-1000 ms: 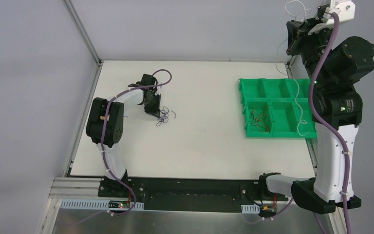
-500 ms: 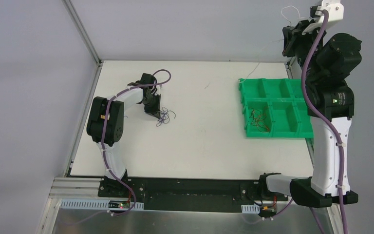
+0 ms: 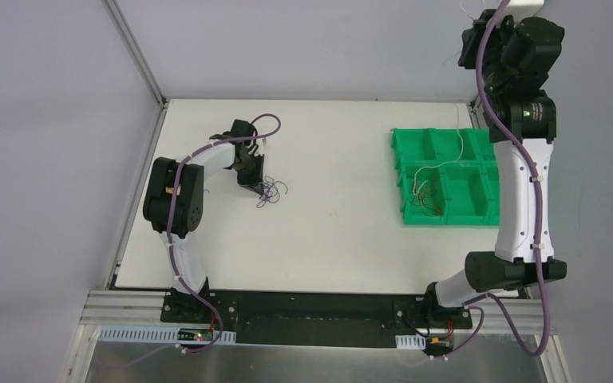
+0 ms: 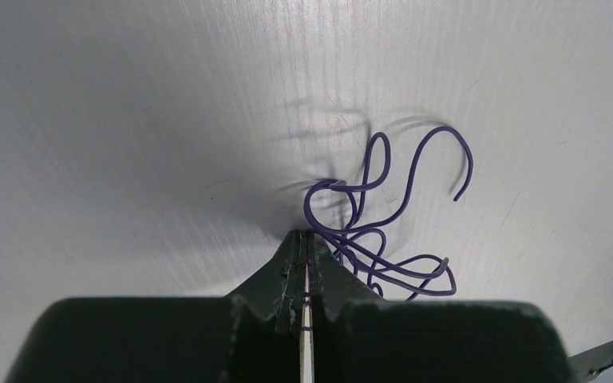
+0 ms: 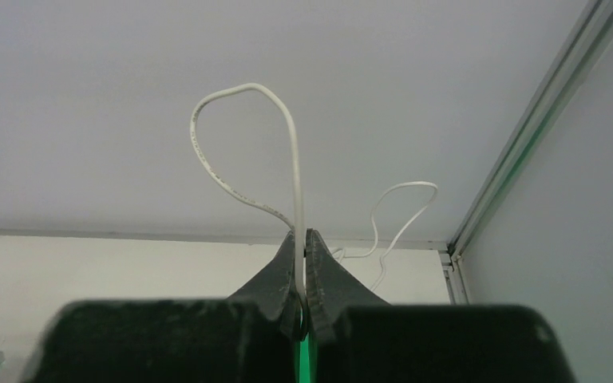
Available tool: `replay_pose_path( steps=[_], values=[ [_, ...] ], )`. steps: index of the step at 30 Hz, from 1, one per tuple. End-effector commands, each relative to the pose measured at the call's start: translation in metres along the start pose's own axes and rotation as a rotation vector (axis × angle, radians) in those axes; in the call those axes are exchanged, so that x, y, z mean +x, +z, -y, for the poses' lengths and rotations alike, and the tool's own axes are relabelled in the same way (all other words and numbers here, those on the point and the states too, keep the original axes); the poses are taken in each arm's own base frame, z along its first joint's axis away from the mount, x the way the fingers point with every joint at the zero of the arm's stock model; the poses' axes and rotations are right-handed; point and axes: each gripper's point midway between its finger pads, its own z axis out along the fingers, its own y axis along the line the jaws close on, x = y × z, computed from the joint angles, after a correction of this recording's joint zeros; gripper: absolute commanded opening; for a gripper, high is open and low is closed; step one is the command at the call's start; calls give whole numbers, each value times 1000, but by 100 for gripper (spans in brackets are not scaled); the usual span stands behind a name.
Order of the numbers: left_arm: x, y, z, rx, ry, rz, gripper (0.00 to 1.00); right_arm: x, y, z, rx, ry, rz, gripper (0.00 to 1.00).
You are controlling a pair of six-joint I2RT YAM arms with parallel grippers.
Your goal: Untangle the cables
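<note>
Green divided bin on white table

**Surfaces and finishes**

The white worktop is looking matt and finely scratched. The thin purple plastic-sheathed wire is shining smoothly, as is the thin white plastic-sheathed wire. The green plastic compartment tray is gleaming. The jaws are showing dull dark plastic.

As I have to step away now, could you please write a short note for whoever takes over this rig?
Left pincer: shut, tips at the purple wires, tangled on the table.
Right pincer: shut on the white wire, raised high; its loose end trails over the green tray.
Done: red wires lie in one tray compartment.
Left: probably bin the white wire, then sort the purple tangle.
</note>
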Motion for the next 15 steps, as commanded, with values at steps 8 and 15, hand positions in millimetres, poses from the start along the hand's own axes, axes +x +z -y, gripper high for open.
replay_pose_path(
  steps=[8,15],
  values=[
    [12,12,-3,0,-4,-74,0,-47,8,24,25,56,142,0],
    [10,15,-2,3,-3,-75,0,-20,38,18,-14,65,97,0]
  ],
)
